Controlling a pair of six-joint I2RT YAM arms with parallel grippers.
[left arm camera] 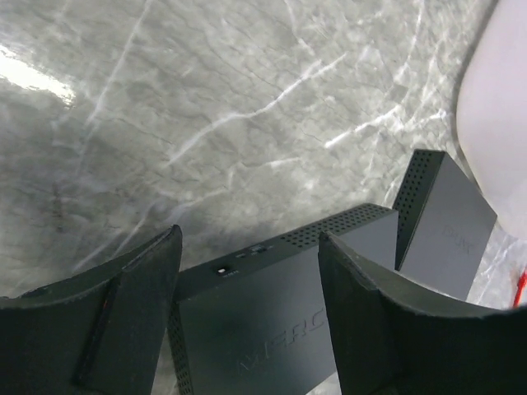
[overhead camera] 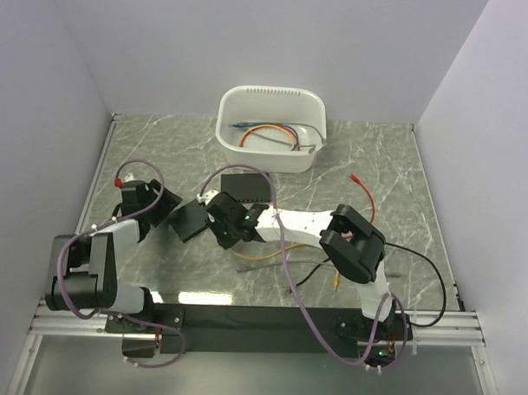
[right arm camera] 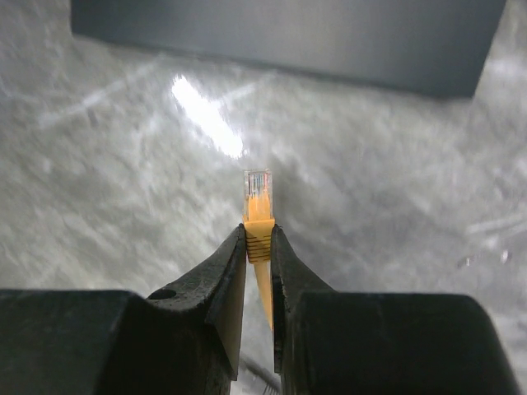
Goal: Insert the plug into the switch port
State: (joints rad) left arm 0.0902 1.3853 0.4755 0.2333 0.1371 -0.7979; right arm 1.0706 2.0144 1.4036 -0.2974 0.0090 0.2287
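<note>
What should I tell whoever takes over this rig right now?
Left hand: open, fingers either side of the black switch, not closed on it yet.
Right hand: shut on the orange plug, clear tip pointing ahead toward a dark box.
Done: plug is picked up.
Left: steady the switch, line the plug up with a port, push it in. A row of ports shows on the dark box near the white bin.

Open table (right arm camera: 123,164) between plug (right arm camera: 257,188) and switch (right arm camera: 288,33)
</note>
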